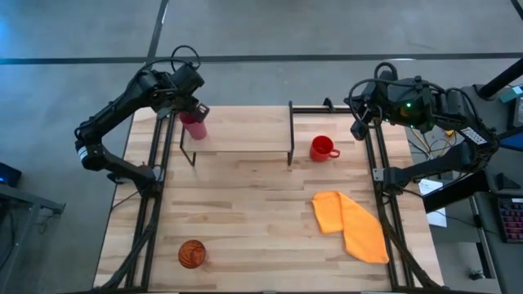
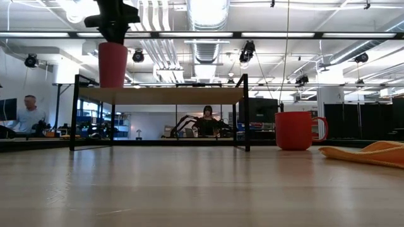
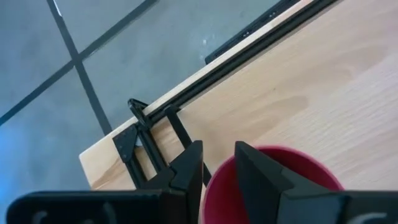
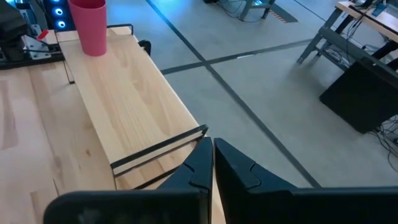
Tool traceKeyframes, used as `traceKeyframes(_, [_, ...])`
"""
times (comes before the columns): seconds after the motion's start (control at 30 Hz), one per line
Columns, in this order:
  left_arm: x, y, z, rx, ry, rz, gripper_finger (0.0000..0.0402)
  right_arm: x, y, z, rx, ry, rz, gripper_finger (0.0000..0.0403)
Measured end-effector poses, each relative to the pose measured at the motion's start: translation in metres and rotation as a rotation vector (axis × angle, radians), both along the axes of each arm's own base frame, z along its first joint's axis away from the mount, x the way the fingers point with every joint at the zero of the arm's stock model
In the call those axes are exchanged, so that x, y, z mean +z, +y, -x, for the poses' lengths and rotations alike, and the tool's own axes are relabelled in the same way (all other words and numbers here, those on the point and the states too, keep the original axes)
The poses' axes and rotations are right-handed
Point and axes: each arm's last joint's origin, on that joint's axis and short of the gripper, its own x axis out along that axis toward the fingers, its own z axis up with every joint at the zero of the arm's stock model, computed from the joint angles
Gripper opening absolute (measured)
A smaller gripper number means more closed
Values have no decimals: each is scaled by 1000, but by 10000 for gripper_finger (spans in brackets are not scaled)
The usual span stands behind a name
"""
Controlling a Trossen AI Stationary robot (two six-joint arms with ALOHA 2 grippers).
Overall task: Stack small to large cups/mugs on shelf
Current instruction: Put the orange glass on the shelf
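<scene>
The pink tumbler (image 1: 196, 126) stands upright on its base at the left end of the shelf (image 1: 245, 126), also in the low view (image 2: 113, 63). My left gripper (image 3: 217, 152) is right above it, pointing down, slightly open, with one finger inside the tumbler's mouth and one outside its rim (image 3: 211, 186). The red mug (image 1: 322, 149) stands on the table just right of the shelf. The orange ribbed cup (image 1: 192, 254) stands near the table's front left. My right gripper (image 1: 359, 128) is shut and empty, above the table's far right edge. My left gripper comes from above with one finger (image 3: 261, 174) inside the tumbler and the other (image 3: 189, 171) outside its far-left rim. The tumbler's inside shows in the gap between them. I cannot tell whether either finger touches the wall. The tumbler stands upright on the shelf top.
An orange cloth (image 1: 351, 224) lies on the table's right half, in front of the mug. The shelf's black wire legs (image 1: 290, 135) stand at both ends. The rest of the shelf top (image 4: 124, 93) is bare plank. People sit in the room beyond the table (image 2: 28, 113).
</scene>
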Motion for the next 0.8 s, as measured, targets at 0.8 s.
traceKeyframes(0.8, [49,-70,4,-341,-369,425,79,-6,-2,-17,-10,34,-20,9])
